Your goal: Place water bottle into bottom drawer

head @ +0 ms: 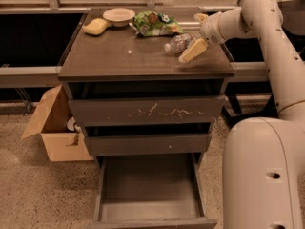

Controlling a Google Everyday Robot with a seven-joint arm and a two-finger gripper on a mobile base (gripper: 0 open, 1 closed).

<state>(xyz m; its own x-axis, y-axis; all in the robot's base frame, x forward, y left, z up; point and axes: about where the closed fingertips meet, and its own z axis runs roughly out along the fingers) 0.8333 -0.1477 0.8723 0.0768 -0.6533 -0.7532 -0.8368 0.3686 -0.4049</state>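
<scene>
Nearest to me, the bottom drawer [150, 185] is pulled out, ready to receive something. Farther back, the water bottle [177, 43] lies on the cabinet top [119, 56]. The gripper [197, 34] is just beside it with fingers spread wide, probably to grasp it.

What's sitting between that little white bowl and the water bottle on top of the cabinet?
A green snack bag lies between bowl and water bottle, seen in the camera view. The gripper hovers open at the bottle's right end.
</scene>
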